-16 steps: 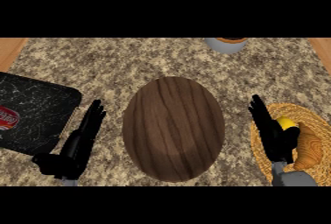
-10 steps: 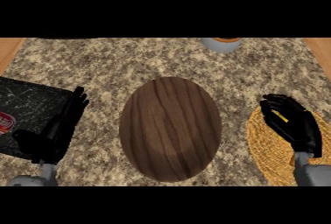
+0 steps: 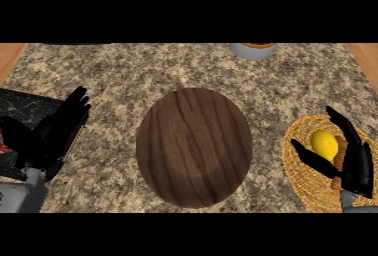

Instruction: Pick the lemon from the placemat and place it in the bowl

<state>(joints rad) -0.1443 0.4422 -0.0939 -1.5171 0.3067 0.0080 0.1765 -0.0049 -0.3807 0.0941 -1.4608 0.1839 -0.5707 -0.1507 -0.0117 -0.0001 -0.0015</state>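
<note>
Fingers and thumb of our right hand [image 3: 359, 167] spread apart, flanking the lemon [image 3: 323, 144] on the woven placemat [image 3: 301, 186], right of the wooden bowl [image 3: 193, 147]; closing off-centre could roll it away.

A kitchen: a speckled beige stone counter [image 3: 111, 65] carries a brown oval wooden bowl [image 3: 193, 147], a round woven straw placemat [image 3: 306, 192] right of it, a grey bowl [image 3: 252, 50] beyond it.

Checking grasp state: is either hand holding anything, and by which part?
Nothing held. Right hand open, straddling the lemon on the woven placemat; left hand open.
</note>
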